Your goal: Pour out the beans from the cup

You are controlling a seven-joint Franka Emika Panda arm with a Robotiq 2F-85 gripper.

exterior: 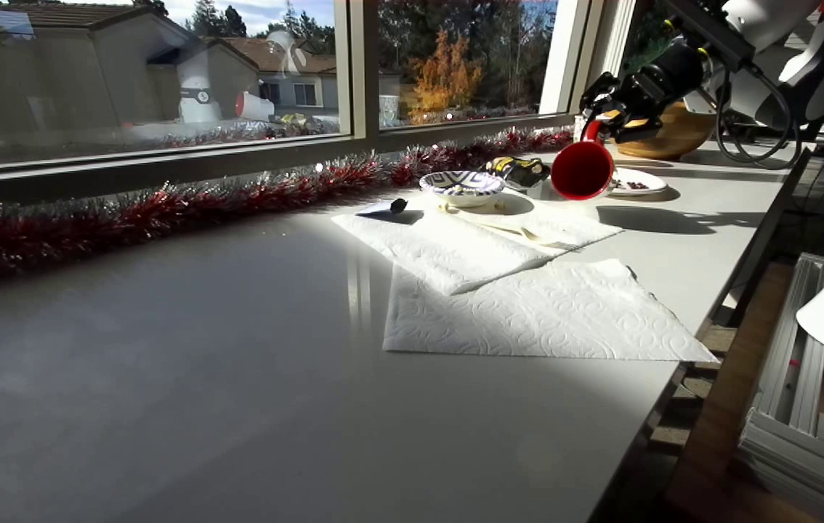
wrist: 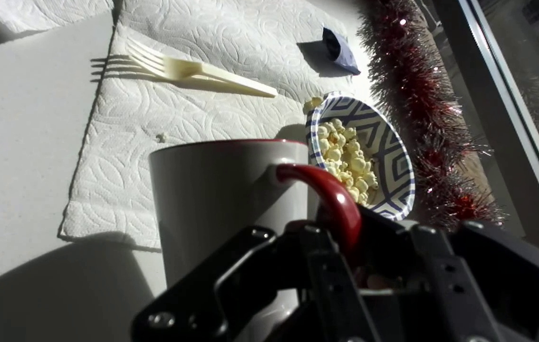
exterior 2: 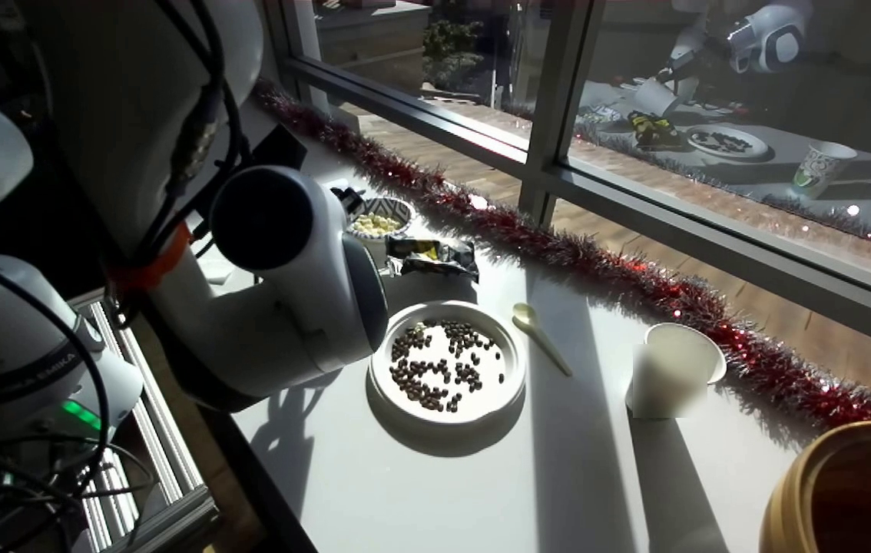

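My gripper (exterior: 604, 122) is shut on the red handle of the cup (exterior: 581, 171), a white mug with a red inside. Held off the table, the cup lies on its side; its mouth faces the camera in that exterior view and no beans show in it. In the wrist view the cup's white wall (wrist: 222, 190) fills the middle, with the gripper (wrist: 341, 228) around its handle (wrist: 331, 194). Dark beans (exterior 2: 407, 374) are spread over a white plate (exterior 2: 514, 361). The arm (exterior 2: 289, 307) hides the cup in an exterior view, except for a window reflection.
A patterned bowl of popcorn (wrist: 388, 147) stands near the cup. Around are a snack bag (exterior 2: 435, 257), a spoon (exterior 2: 548, 346), a fork (wrist: 236, 80), paper towels (exterior: 528, 312), a paper tumbler (exterior 2: 670, 380) and a wooden bowl (exterior 2: 781, 491). Tinsel (exterior 2: 597, 250) lines the window.
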